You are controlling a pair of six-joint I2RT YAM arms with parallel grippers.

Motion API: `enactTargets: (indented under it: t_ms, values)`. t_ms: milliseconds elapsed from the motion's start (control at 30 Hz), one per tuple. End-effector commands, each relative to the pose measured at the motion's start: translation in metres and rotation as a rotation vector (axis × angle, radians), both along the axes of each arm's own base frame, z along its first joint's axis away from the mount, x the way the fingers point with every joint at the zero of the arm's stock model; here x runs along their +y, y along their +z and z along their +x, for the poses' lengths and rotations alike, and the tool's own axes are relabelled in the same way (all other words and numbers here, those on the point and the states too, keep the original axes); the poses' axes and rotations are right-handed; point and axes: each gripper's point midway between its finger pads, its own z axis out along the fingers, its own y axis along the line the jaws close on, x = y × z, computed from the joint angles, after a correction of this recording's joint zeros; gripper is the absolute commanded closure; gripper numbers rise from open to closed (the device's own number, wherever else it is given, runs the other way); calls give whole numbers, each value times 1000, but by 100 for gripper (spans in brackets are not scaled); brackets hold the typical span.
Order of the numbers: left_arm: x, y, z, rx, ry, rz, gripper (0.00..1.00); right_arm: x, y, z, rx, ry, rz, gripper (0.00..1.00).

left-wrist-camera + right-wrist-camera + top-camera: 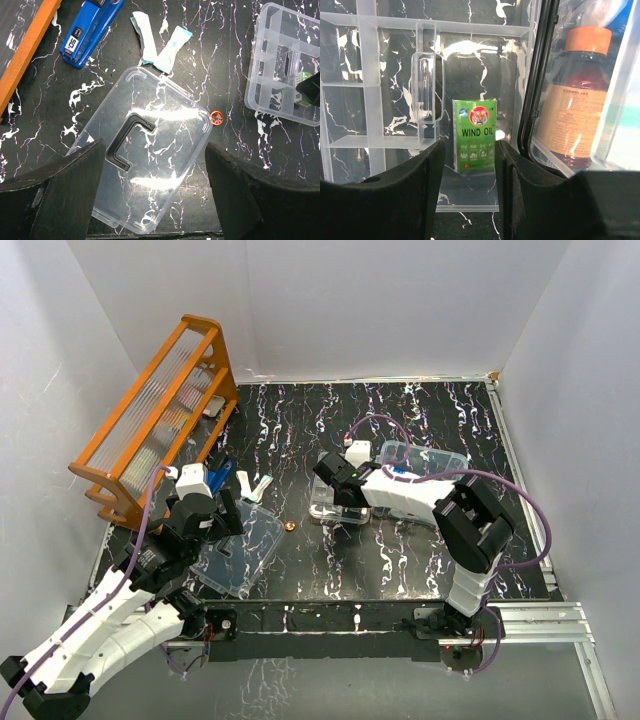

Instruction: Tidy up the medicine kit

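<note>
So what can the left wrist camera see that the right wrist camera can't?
Only left wrist: the clear plastic lid with a dark handle, a blue stapler and two white-and-teal packets. Only right wrist: the brown bottle with an orange cap. Both: the clear compartmented tray and the black marbled table.

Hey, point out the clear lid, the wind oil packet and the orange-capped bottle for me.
Lid (142, 152), left wrist view, clear panel inside the handle's curve.
Wind oil packet (475, 136), right wrist view, green front.
Bottle (576, 107), right wrist view, its label.
</note>
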Motion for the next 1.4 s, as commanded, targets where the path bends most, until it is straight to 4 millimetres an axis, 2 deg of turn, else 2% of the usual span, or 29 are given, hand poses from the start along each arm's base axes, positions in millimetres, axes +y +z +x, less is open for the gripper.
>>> enactTargets:
  t_ms: [0,233,267,400,533,867,967,1100,1300,1367]
  values:
    - [2,1,0,-3,7,7,21,1,10,10,-41,-21,16,56]
    - [3,2,0,-5,8,3,21,7,25,12,-61,2,48,54]
    - [2,2,0,-6,9,2,21,7,37,13,-85,3,69,54]
    - [2,1,0,-3,8,5,21,0,50,16,-119,-18,62,54]
    - [2,1,0,-2,7,5,21,-16,56,18,-142,-56,41,53]
    - [2,1,0,-1,5,5,21,-68,58,31,-138,-162,0,52]
    - [1,1,1,-2,4,3,21,-73,62,33,-144,-165,-3,51]
    - [-1,0,1,3,-6,6,21,-61,66,35,-127,-106,29,51]
    - [-3,-3,2,19,-17,16,21,-26,69,30,-82,45,124,49]
    - [-4,-4,2,22,-19,16,21,-9,70,24,-69,107,161,49]
